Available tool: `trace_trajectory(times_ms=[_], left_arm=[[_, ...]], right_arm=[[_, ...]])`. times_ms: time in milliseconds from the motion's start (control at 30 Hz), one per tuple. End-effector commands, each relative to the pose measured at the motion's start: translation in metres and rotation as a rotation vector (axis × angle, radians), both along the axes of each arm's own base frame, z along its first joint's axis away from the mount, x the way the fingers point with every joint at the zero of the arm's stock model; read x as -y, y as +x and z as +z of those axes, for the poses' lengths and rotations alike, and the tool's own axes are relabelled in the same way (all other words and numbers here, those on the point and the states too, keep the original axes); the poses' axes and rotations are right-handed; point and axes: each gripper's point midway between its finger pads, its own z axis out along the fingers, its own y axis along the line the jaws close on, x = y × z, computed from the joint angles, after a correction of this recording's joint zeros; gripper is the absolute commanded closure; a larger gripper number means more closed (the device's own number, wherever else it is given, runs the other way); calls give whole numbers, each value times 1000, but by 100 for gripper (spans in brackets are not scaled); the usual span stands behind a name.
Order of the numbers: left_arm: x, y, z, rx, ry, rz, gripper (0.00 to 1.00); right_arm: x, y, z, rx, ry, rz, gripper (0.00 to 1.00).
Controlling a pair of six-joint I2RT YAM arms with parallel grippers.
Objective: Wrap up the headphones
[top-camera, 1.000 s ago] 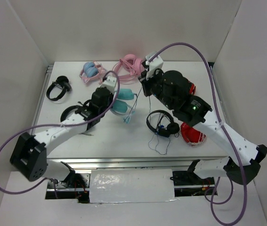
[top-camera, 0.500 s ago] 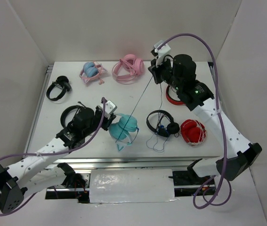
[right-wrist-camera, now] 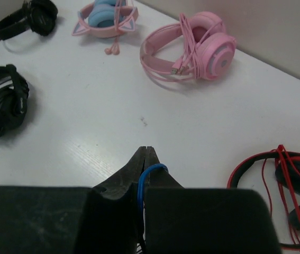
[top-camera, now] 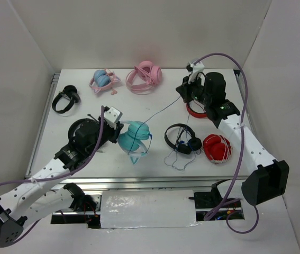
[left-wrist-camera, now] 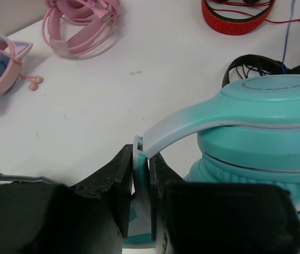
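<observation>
- Left of centre, the left hand (top-camera: pixel 119 126) pinches the pale headband (left-wrist-camera: pixel 176 124) of the teal padded over-ear headphones (top-camera: pixel 135 140).
- Upper right, the right hand (right-wrist-camera: pixel 145 156) pinches their thin dark-blue cable (right-wrist-camera: pixel 152 169).

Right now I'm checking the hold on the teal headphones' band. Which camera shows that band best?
The left wrist view: the pale band sits close up, pinched between the left fingers. The top view shows the headphones small, with the pinch itself unclear. The right wrist view misses the band, showing just the blue cable.
</observation>
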Motion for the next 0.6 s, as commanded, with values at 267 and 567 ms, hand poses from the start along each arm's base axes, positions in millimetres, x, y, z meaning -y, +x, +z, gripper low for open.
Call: trace_trajectory(times_ms=[267,567], left_arm=[[3,28,0,-65,-41,139,100],[21,6,-9,-100,-48,-21,100]], right_arm=[[37,-13,127,346,119,-121,100],[38,-5,133,333,91,-115,100]])
